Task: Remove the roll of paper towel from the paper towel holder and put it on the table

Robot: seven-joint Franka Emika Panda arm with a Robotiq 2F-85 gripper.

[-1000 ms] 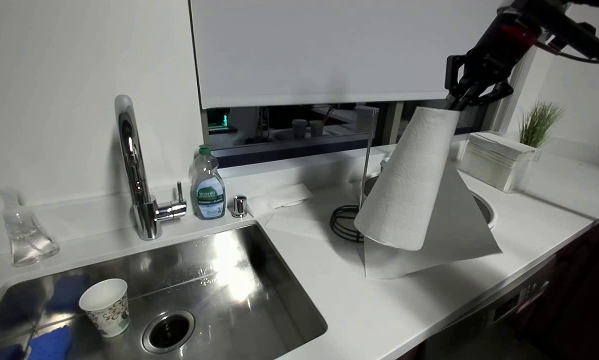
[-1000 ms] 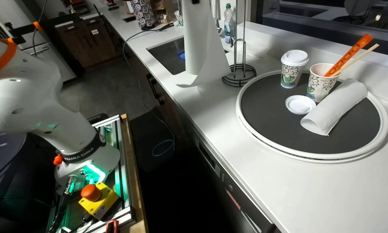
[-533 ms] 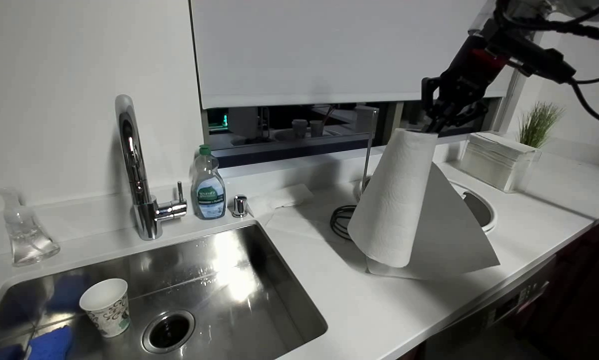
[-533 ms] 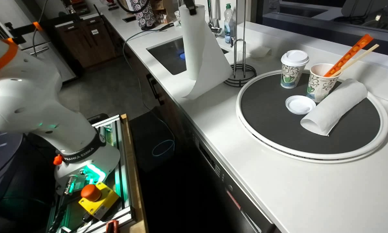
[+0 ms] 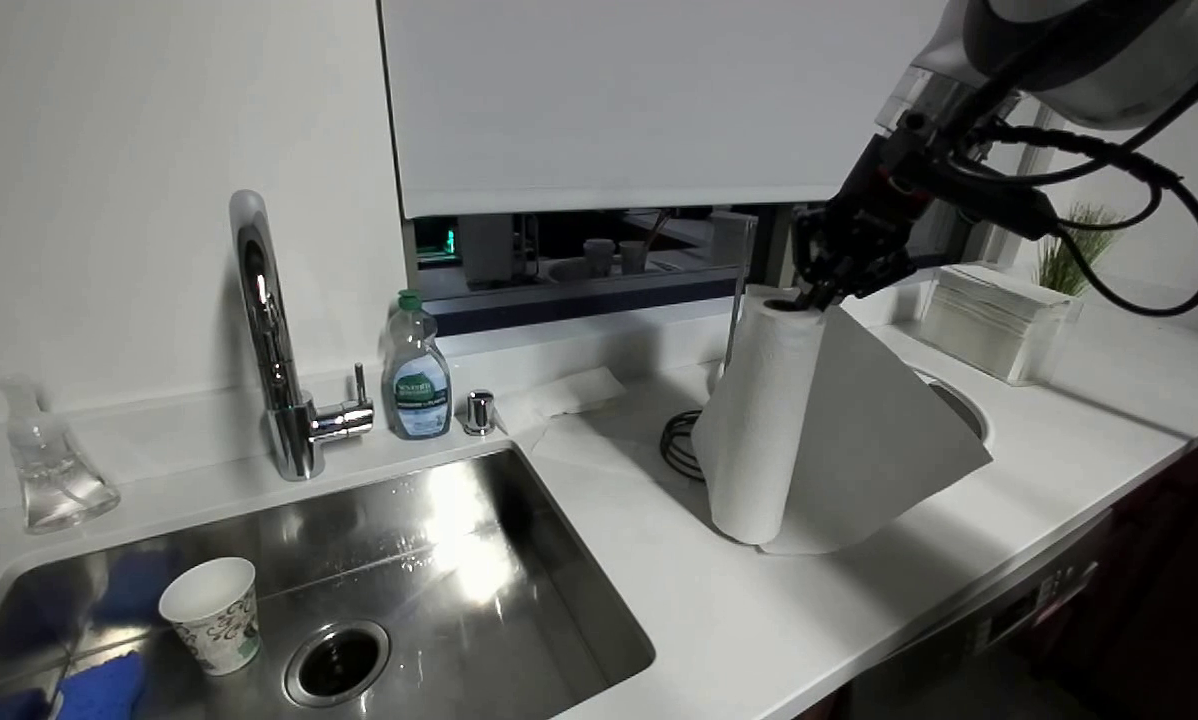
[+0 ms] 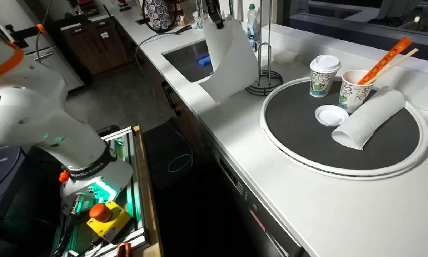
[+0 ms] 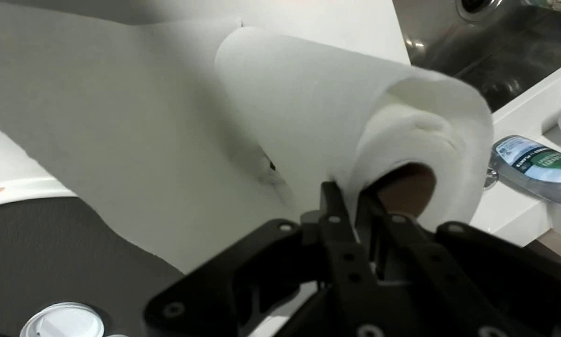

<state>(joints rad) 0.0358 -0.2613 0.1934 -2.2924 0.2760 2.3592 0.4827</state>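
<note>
The roll of paper towel (image 5: 764, 430) is a white cylinder with a loose sheet (image 5: 879, 440) flaring off one side. My gripper (image 5: 809, 300) is shut on the wall at the roll's top end. In the wrist view the gripper (image 7: 348, 193) has one finger inside the brown core and one outside the paper. The roll leans slightly, its lower end low over the table (image 5: 679, 600); I cannot tell whether it touches. The paper towel holder (image 6: 264, 84) stands bare beside the roll; its base (image 5: 681, 445) is partly hidden behind the roll in an exterior view.
The sink (image 5: 439, 570) with a paper cup (image 5: 214, 615) lies beside the roll. A soap bottle (image 5: 419, 375) and tap (image 5: 279, 350) stand behind it. A round dark tray with white rim (image 6: 342, 175) holds cups (image 6: 324, 75). A napkin box (image 5: 994, 320) stands farther along.
My gripper has moved down with the roll, and leftward in an exterior view. The roll has become more upright there, and its loose sheet has swung outward. The grip has stayed shut.
</note>
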